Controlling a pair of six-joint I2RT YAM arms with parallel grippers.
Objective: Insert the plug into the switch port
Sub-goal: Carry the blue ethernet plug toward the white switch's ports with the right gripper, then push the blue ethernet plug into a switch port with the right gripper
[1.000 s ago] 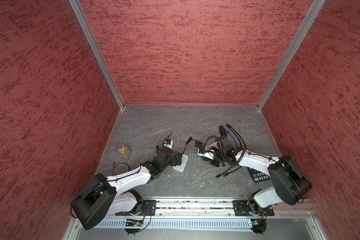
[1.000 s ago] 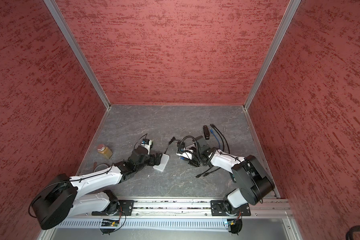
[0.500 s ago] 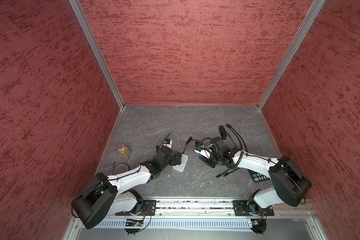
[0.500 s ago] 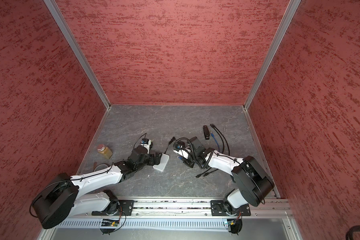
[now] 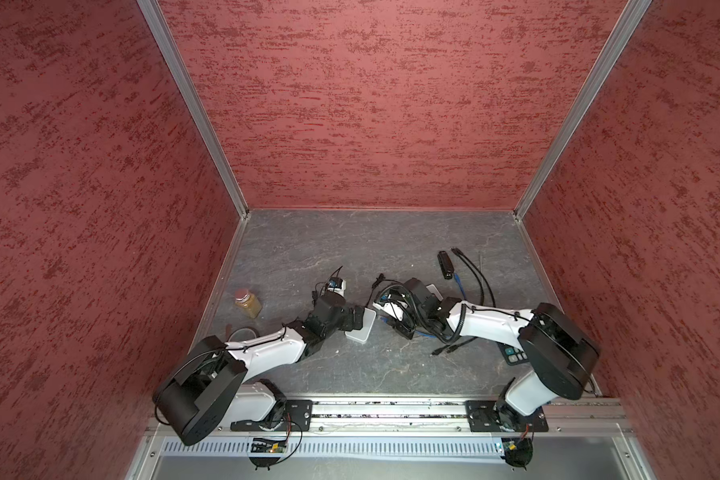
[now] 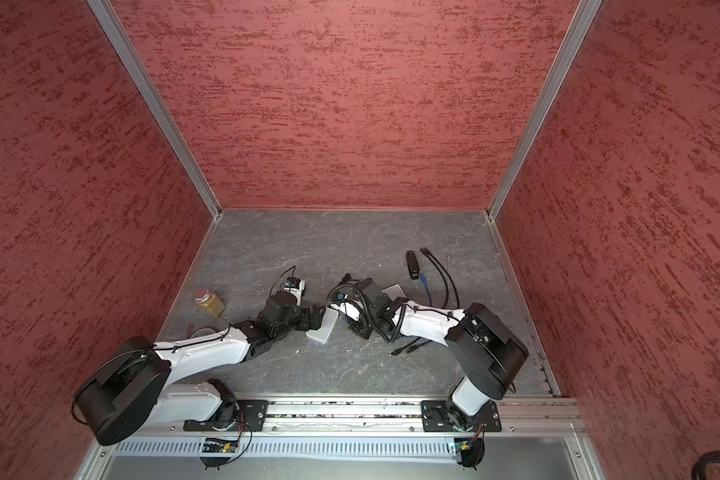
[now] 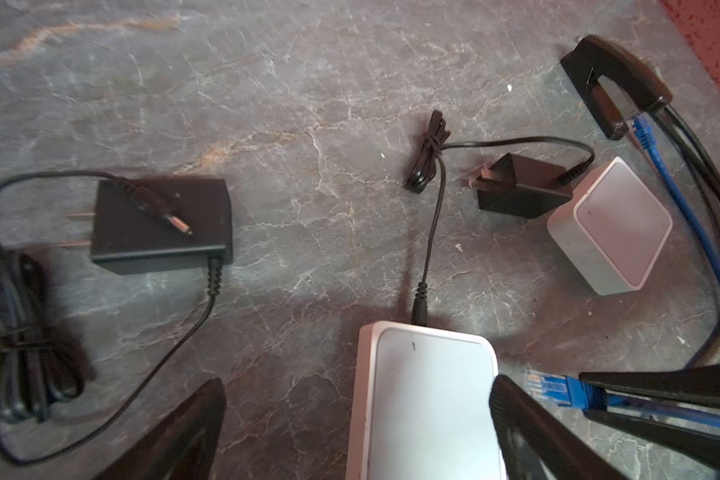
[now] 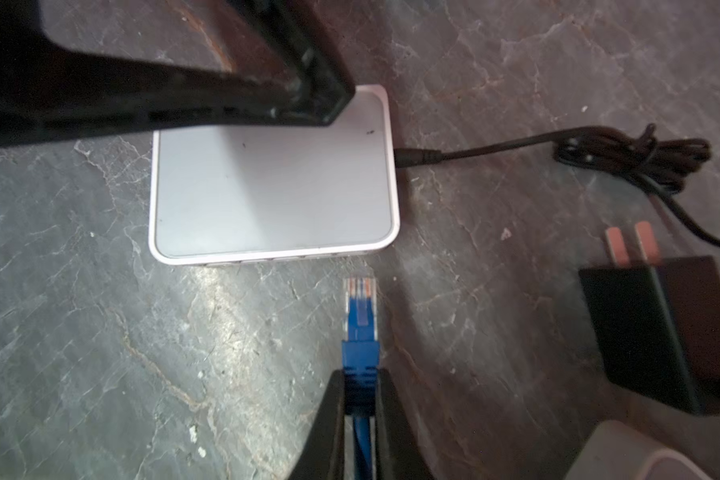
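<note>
The right claw (image 8: 360,376) was clamped on the blue plug (image 8: 360,307). Its clear tip stuck out ahead of the fingers, just short of the white switch (image 8: 273,183) lying flat on the worktop (image 8: 100,332), not yet in a port. The left claw (image 7: 356,386) stood spread wide with the switch between its fingers, close against one. A black power lead (image 8: 454,156) was plugged into the switch's side.
</note>
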